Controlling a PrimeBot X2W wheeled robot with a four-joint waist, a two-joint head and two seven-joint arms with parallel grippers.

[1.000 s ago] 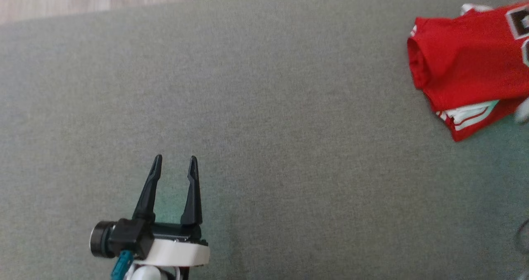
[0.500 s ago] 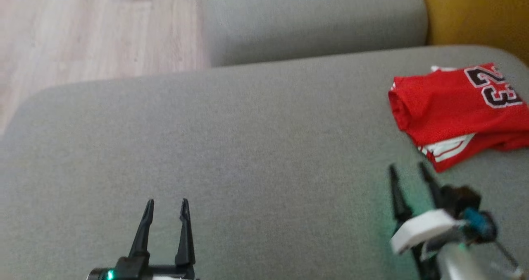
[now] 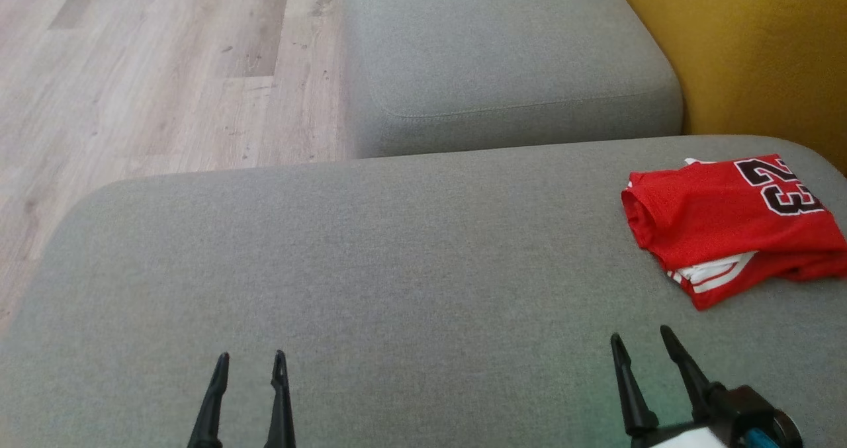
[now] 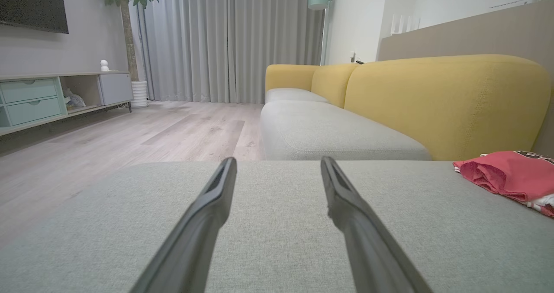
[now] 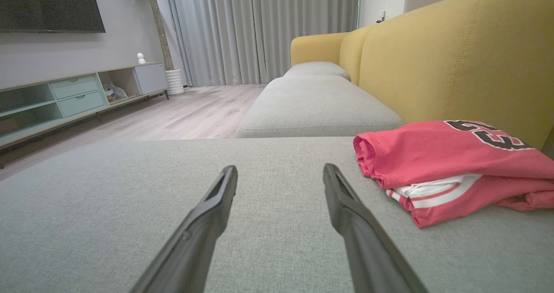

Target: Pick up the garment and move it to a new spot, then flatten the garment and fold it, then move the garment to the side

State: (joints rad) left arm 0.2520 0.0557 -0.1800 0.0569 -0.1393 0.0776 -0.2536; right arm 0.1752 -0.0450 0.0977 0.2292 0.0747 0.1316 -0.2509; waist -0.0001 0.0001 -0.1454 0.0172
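In the head view, the folded red mesh jersey (image 3: 728, 226) with a black 23 lies at the far right of the grey fabric sofa seat (image 3: 397, 269), close to the yellow backrest (image 3: 748, 51). It looks set aside, as the task's last step asks. The left gripper (image 3: 251, 355) and right gripper (image 3: 640, 333) sit low at the near edge, both spread and empty.

In the left wrist view, the fingers (image 4: 203, 215) stand apart over bare seat, with the jersey well off to the right.

In the right wrist view, the fingers gape wide and the jersey lies near them on the right, untouched. The job looks finished.
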